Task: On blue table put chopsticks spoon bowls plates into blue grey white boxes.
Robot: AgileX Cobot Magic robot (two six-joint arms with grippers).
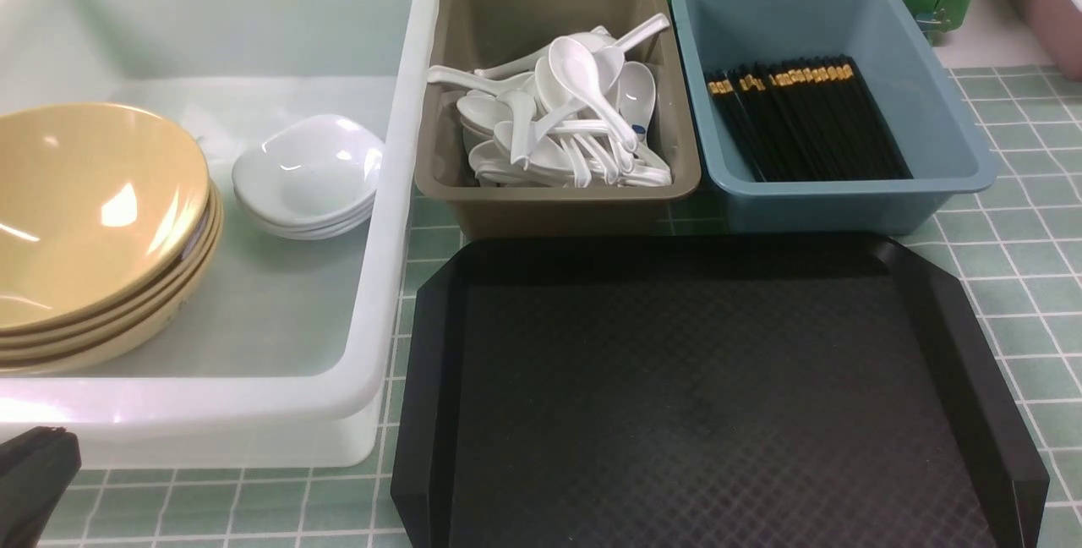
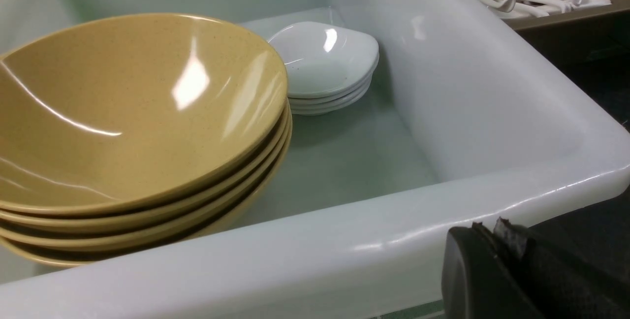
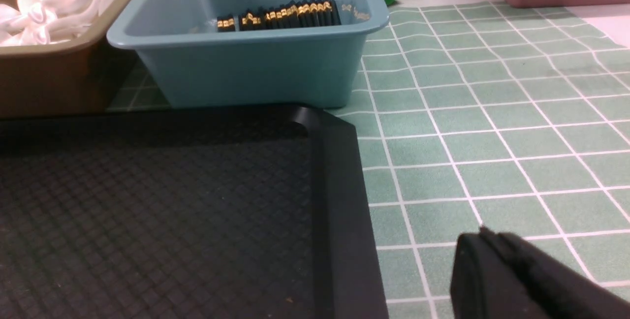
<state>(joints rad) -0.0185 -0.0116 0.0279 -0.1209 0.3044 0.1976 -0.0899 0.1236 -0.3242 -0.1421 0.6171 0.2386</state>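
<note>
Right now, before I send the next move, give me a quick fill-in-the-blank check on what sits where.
1. The chopsticks lie in the ____ bin.
2. The spoons fill the ____ bin.
3. The bowls and plates sit in the ____ tub.
4. The black tray holds ____.

Missing words: blue; grey; white; nothing

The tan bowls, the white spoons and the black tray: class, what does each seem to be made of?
Tan bowls: probably melamine or glazed ceramic; glossy, faintly speckled, with sharp highlights.
White spoons: glossy plastic or porcelain; the look leaves it open.
Black tray: likely moulded plastic; matte, with a diamond texture.
</note>
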